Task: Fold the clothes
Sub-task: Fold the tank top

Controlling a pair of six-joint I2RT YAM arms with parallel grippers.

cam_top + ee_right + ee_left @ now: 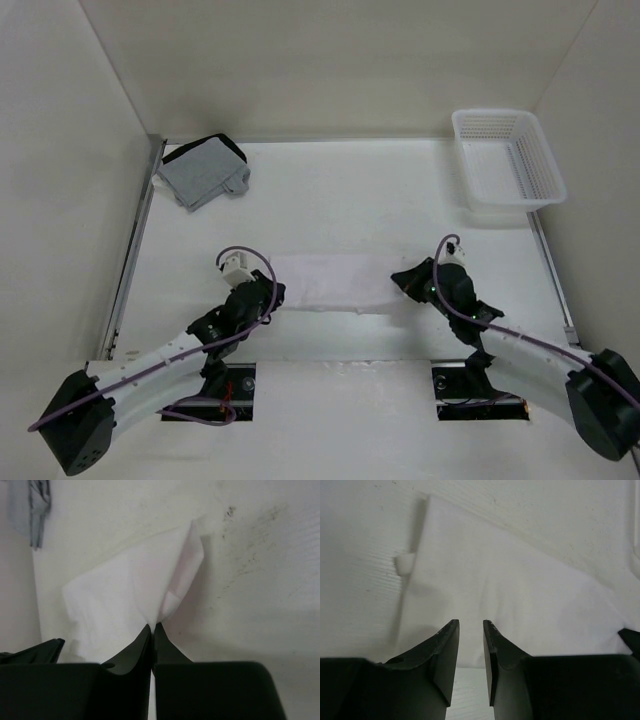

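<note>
Likely lab: white-walled enclosed table point(350, 200)

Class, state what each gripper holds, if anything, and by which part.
The right gripper pinches the white T-shirt at its right end; the left gripper, fingers apart, grips nothing visible.

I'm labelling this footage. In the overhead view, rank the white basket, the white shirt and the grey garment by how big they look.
1. white basket
2. white T-shirt, a fairly close second, its ends partly covered
3. grey garment, clearly smallest

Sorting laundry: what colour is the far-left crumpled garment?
Grey garment with black trim; top external view.
</note>
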